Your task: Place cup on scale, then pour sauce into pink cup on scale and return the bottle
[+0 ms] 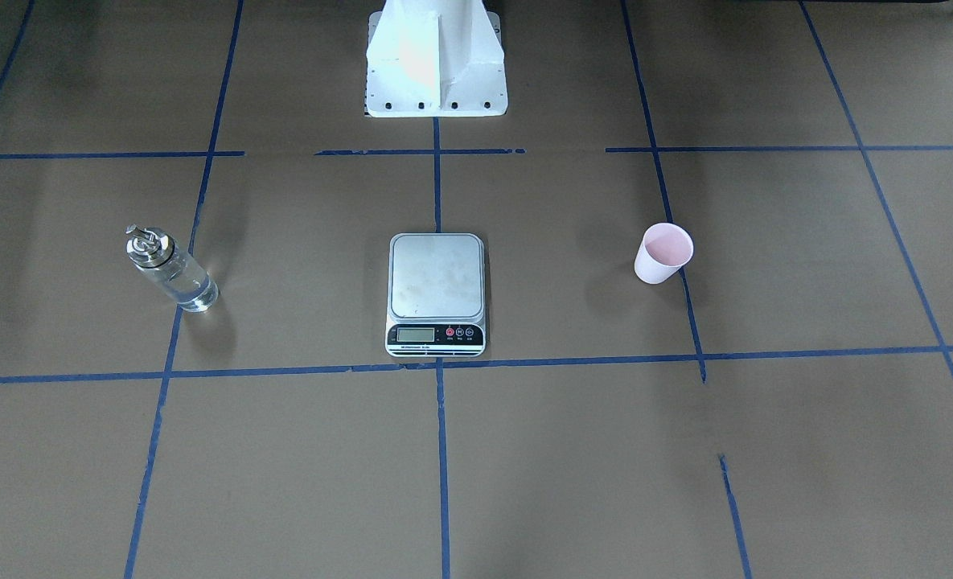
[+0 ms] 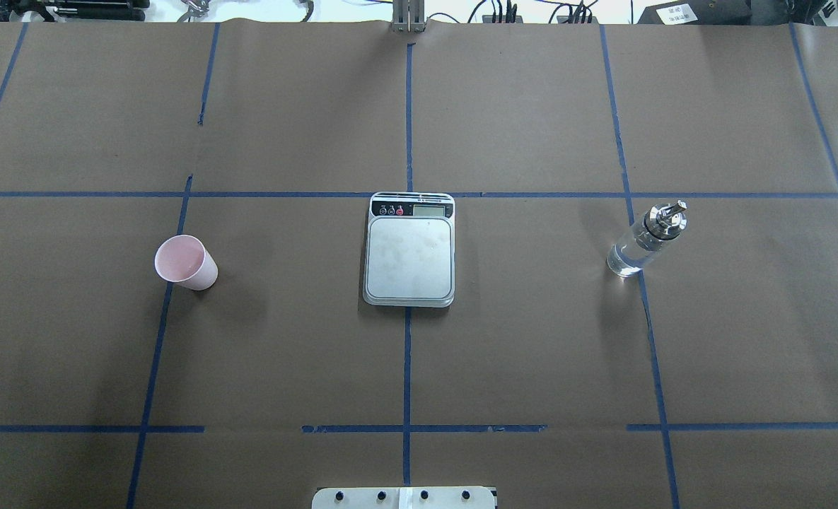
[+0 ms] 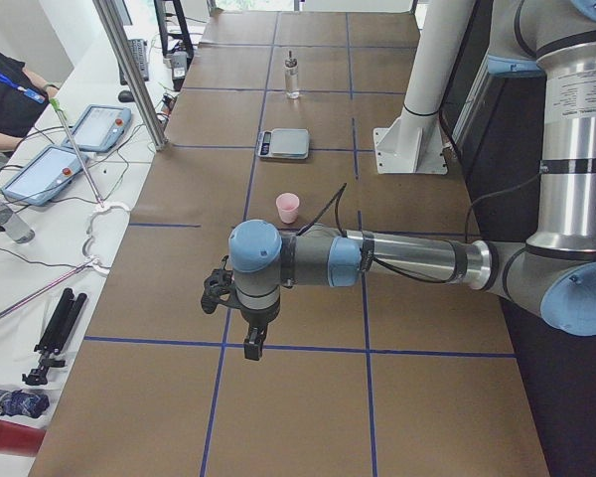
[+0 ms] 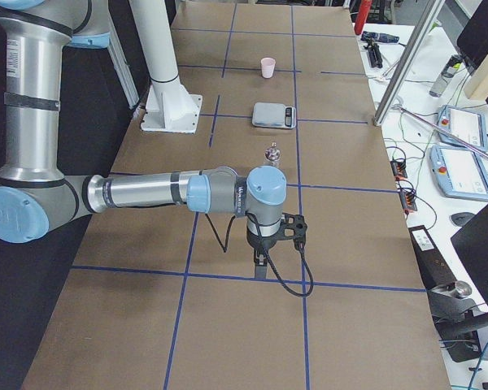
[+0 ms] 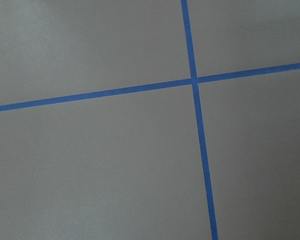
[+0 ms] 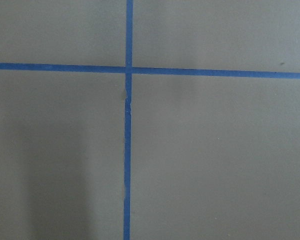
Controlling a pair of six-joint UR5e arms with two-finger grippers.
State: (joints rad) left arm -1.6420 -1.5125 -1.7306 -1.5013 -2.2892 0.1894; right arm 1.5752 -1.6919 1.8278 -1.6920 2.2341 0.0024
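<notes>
Nothing gripped yet, everything apart.
The cup [image 2: 185, 263] stands upright toward the bench's left end, the scale [image 2: 409, 258] mid-bench, and the bottle [image 2: 643, 240] of sauce [image 2: 624, 258] toward the right end. The left gripper [image 3: 250, 343] and right gripper [image 4: 262, 264] hang near those end edges holding nothing; I cannot tell how wide they gape. A hard pinch could crush or tip the light cup.

Brown paper [image 2: 532, 339] is crossed by a blue tape grid [image 2: 284, 194]; the cup [image 2: 186, 262] is coloured pale pink, the scale [image 2: 409, 258] silver-grey.
</notes>
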